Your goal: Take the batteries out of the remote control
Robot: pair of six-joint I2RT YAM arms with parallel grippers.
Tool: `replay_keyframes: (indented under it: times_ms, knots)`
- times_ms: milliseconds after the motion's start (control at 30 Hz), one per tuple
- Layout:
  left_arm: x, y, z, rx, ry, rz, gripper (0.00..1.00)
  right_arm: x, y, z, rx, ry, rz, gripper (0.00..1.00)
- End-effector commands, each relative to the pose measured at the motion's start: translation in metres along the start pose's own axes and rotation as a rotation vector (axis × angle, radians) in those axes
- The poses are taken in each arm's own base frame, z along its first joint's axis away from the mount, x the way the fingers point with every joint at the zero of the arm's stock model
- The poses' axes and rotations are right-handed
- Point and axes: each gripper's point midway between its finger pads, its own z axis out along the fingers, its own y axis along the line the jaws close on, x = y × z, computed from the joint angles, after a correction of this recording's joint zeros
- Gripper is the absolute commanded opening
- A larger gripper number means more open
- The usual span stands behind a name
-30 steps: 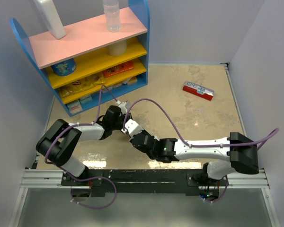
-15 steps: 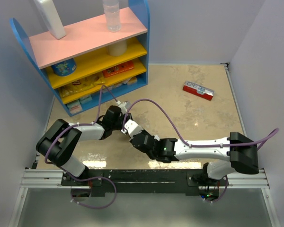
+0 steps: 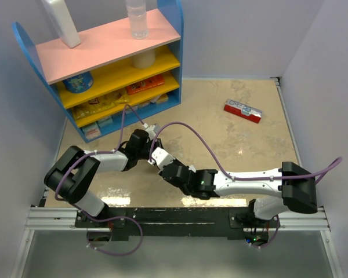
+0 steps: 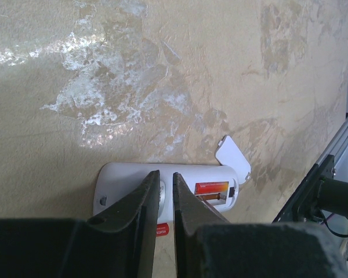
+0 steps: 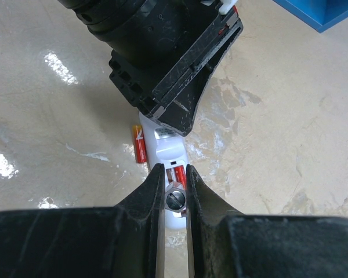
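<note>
On the tabletop [image 3: 232,145] near the middle, both arms converge on the remote control [image 4: 122,185], which lies flat with its back up and the battery bay exposed. Its white cover [image 4: 232,157] is off and lies on the tabletop, touching the remote's end by the bay. Left fingers [image 4: 152,188] are almost pressed together with only a slim gap and nothing between them; the tips are down on the remote's back, at the end away from the bay. Right fingers [image 5: 158,182] come in from the opposite end, over the bay, holding a slim tool [image 5: 175,200] by its handle, handle end facing the wrist camera and thin shaft angling down toward the bay, where the second battery still sits. Loose battery [image 5: 139,145] lies on the tabletop right alongside the remote, parallel to it. Blue shelf [image 3: 104,52] is at the far left, and the red-and-white box [image 3: 242,110] sits well apart at the far right.
</note>
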Motion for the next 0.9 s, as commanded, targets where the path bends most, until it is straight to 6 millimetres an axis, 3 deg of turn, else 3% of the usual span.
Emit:
replay_keyframes:
  times_ms: [0,200,400,767,867]
  knots:
    - [0.018,0.025,0.001,-0.101,0.054,0.005,0.20,-0.003,-0.006,0.000,0.008,-0.026,0.003,0.00]
    - [0.017,0.025,0.000,-0.100,0.051,0.007,0.20,-0.013,-0.010,-0.004,-0.001,-0.051,-0.036,0.00]
    - [0.019,0.026,0.000,-0.102,0.055,0.009,0.20,-0.006,-0.005,0.000,-0.030,-0.042,-0.065,0.00]
    - [0.020,0.027,0.000,-0.101,0.056,0.011,0.20,0.035,-0.009,0.008,-0.001,0.033,-0.186,0.00]
    - [0.019,0.028,0.001,-0.104,0.054,0.010,0.20,0.038,-0.005,0.007,0.002,0.021,-0.197,0.00]
